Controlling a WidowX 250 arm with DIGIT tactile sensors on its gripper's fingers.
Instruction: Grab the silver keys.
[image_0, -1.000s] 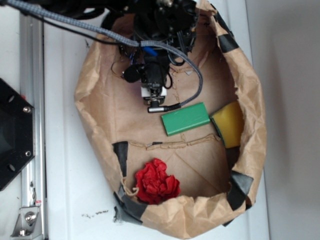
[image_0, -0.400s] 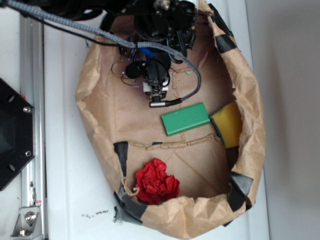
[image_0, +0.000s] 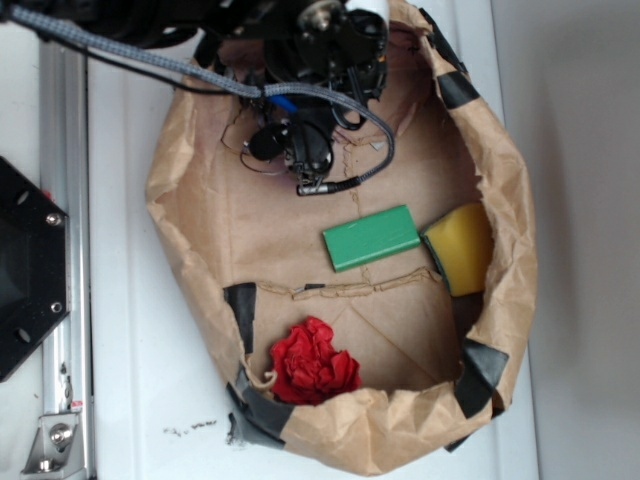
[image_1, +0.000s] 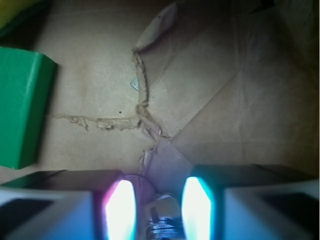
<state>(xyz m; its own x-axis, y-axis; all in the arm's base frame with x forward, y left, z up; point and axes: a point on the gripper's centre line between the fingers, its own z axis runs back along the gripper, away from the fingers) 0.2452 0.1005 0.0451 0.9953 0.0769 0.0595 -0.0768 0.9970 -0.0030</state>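
Looking down past the gripper (image_1: 159, 210), the wrist view catches the silver keys (image_1: 162, 222) lying between the two glowing fingers (image_1: 120, 210), which stand a little apart with the jaws not closed on them; the exterior view hides the keys under the arm, showing only a thin wire loop (image_0: 240, 150) beside the gripper (image_0: 310, 180). The brown paper bag (image_0: 190, 230), laid open on the white table (image_0: 130, 380), holds from left to right a crumpled red cloth (image_0: 313, 362), a green block (image_0: 371, 237) and, touching it, a yellow sponge (image_0: 460, 248).
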